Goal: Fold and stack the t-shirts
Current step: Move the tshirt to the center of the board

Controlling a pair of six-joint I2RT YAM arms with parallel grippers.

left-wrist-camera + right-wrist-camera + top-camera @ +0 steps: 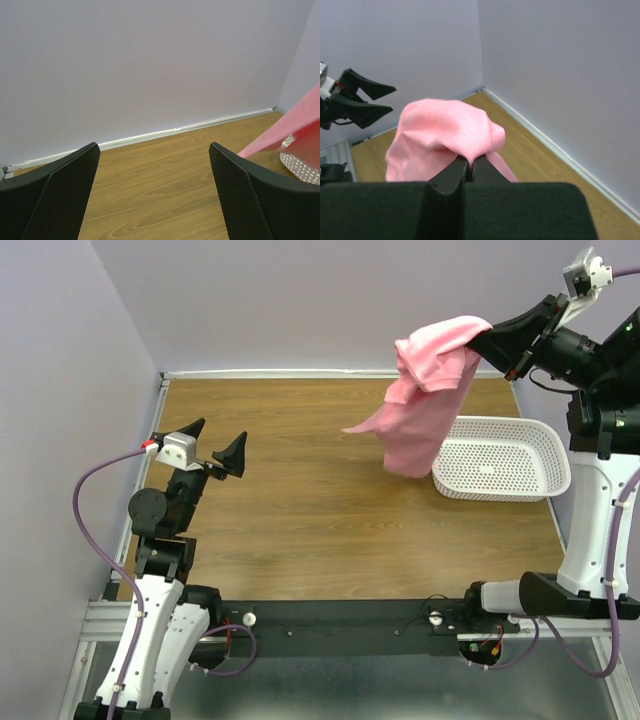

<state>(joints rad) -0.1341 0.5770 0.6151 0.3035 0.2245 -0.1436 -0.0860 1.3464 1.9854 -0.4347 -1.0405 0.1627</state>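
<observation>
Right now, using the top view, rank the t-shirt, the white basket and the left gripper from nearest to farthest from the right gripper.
1. t-shirt, pinched in the right gripper, hanging to its left.
2. white basket, lower down at the right, beside the shirt's hem.
3. left gripper, open, far across at the left.

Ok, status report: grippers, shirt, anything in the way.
Left gripper open, empty. Right gripper shut on t-shirt, held high, hanging bunched. White basket sits right by the hanging cloth.
</observation>
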